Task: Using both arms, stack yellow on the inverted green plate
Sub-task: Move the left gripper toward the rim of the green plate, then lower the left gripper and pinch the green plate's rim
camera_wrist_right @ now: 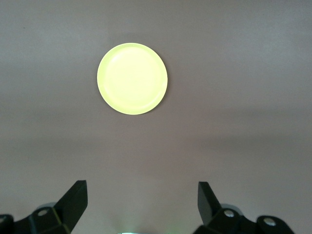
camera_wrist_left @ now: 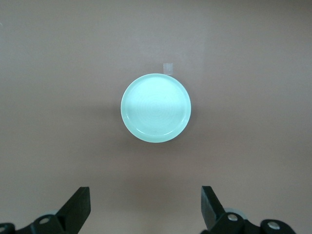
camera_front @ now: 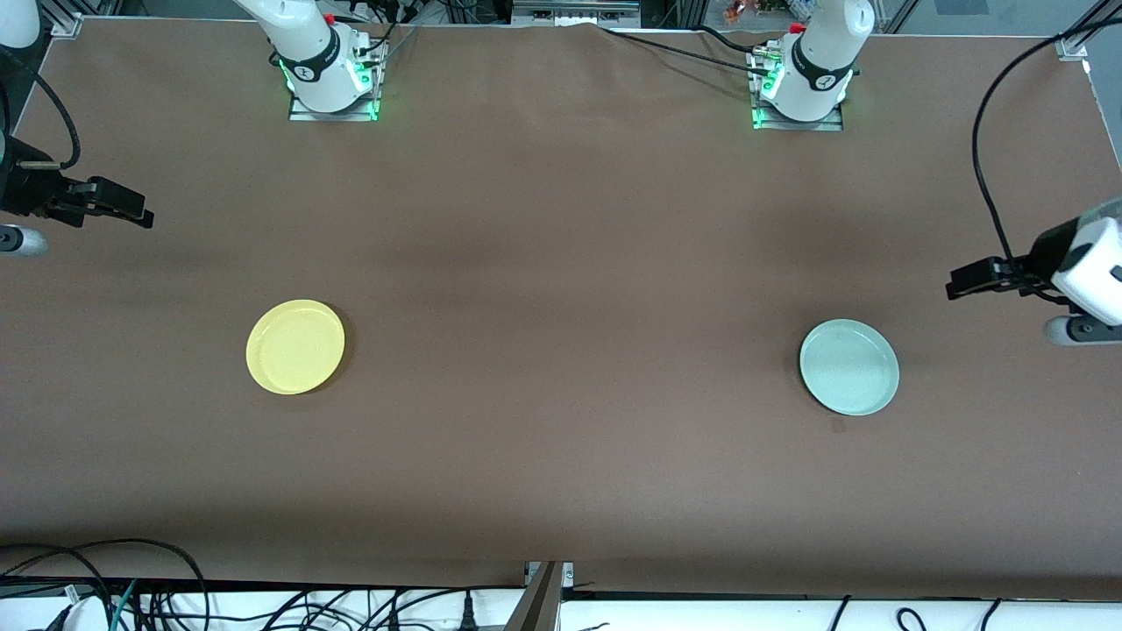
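The yellow plate (camera_front: 295, 346) lies flat, rim up, on the brown table toward the right arm's end; it also shows in the right wrist view (camera_wrist_right: 132, 78). The pale green plate (camera_front: 848, 366) lies flat toward the left arm's end, with faint rings on its upward face in the left wrist view (camera_wrist_left: 155, 107). My right gripper (camera_front: 145, 215) is open and empty, up in the air near the table's end, well clear of the yellow plate (camera_wrist_right: 142, 190). My left gripper (camera_front: 954, 286) is open and empty, in the air near the other end, apart from the green plate (camera_wrist_left: 146, 195).
The two arm bases (camera_front: 331, 83) (camera_front: 799, 92) stand along the table's edge farthest from the front camera. A small clear tape mark (camera_wrist_left: 168, 67) sits on the table beside the green plate. Cables (camera_front: 105, 587) hang below the nearest edge.
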Motion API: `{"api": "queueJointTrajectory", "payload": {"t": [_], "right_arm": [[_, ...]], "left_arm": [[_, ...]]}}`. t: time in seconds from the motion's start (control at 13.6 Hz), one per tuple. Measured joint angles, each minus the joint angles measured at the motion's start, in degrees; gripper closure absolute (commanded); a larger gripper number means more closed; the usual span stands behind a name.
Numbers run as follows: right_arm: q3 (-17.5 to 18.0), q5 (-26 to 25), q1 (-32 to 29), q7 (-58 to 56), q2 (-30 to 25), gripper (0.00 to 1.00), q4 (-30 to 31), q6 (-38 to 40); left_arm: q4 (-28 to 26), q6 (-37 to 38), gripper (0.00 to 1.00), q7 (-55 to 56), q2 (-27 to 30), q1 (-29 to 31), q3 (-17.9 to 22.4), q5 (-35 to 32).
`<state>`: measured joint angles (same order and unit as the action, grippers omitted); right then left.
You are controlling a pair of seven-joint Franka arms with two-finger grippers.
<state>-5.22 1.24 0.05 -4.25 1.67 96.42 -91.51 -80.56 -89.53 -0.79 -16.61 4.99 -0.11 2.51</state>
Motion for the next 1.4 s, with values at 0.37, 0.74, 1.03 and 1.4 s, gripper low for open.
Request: {"api": "queueJointTrajectory", "payload": {"t": [0.37, 0.74, 1.03, 1.4], "right_arm": [[0.0, 0.0, 0.0, 0.0, 0.0, 0.0, -0.01, 0.05], [0.0, 0.0, 0.01, 0.0, 0.0, 0.0, -0.04, 0.08], [0.01, 0.0, 0.01, 0.0, 0.0, 0.0, -0.08, 0.09], [0.01, 0.0, 0.01, 0.0, -0.01, 0.0, -0.09, 0.09]], "left_arm": [[-0.07, -4.49, 0.0, -10.59, -7.43, 6.66, 0.05, 3.69], [-0.42, -8.79, 0.0, -17.11, -15.07, 10.08, -0.03, 8.73], [-2.96, -14.21, 0.0, -21.2, -19.62, 10.91, -0.08, 12.38], [-9.38, -23.6, 0.0, -24.62, -20.27, 11.46, -0.36, 13.36]]}}
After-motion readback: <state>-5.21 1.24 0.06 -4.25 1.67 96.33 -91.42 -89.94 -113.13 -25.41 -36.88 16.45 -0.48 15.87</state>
